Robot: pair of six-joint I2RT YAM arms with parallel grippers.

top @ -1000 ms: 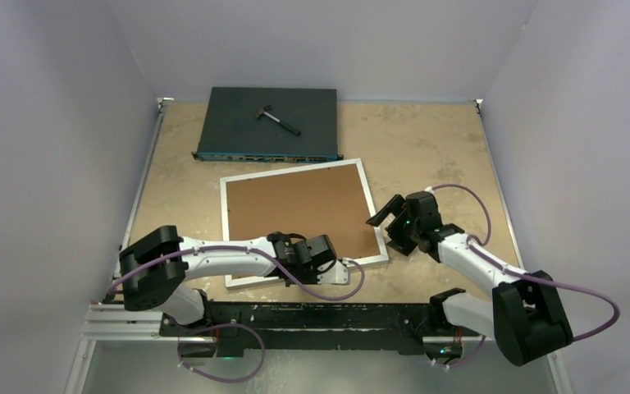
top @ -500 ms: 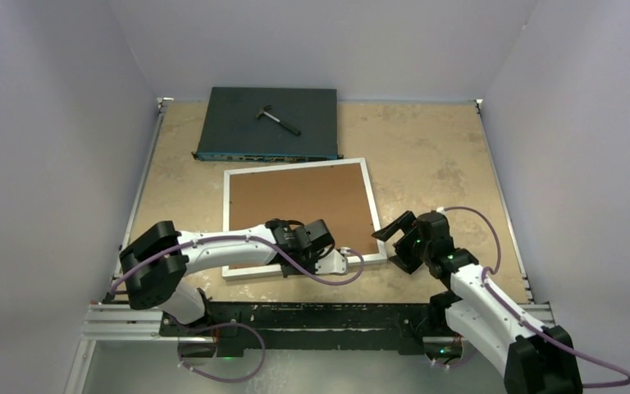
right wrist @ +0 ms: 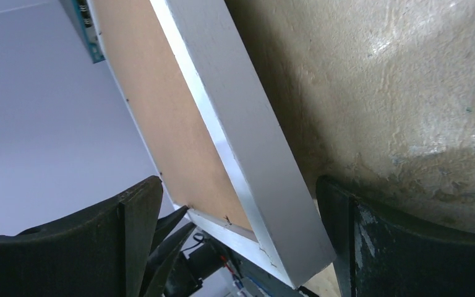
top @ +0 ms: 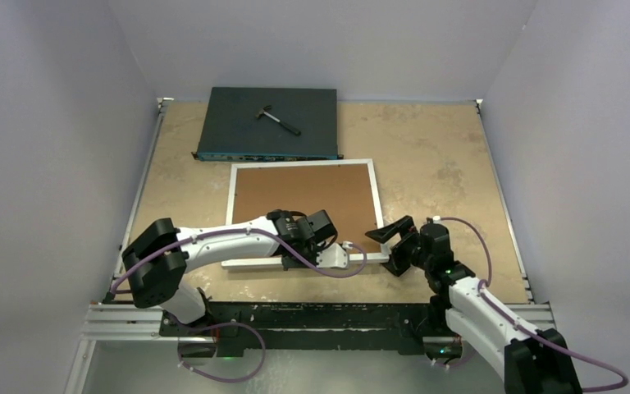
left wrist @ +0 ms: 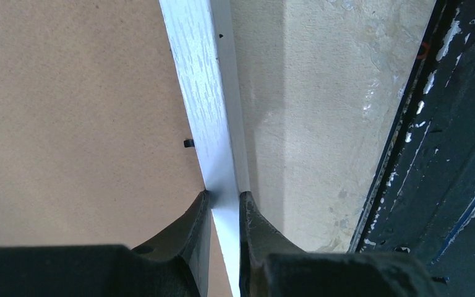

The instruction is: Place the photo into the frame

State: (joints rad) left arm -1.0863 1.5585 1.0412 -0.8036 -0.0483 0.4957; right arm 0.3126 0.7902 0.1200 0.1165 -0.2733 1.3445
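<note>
Left gripper [left wrist: 224,197] is clamped on the frame [top: 303,163], its two dark fingers [left wrist: 193,226] pinching the white near rail, one on the inner side next to the brown backing board [top: 303,193] and the other on the outer side towards the table [top: 435,164]. From above, this grip sits at about 6 o'clock on the frame's outline, close to the middle of the near rail. The right gripper [top: 390,246] has its jaws spread wide and holds nothing. It sits at about 4 o'clock from the frame's centre, and in its wrist view the frame's near right corner lies between the two fingers, touching neither. The frame is in the middle of the table with its back facing up, and the backing board fills it inside the thin white border. In the right wrist view the frame's thick white side wall shows with a shadow beneath it, but whether that corner is off the surface cannot be told. At 11 o'clock from the frame, just past its far rail, lies a dark flat switch box [top: 238,131] with a small hammer-like tool [top: 277,119] on top.
</note>
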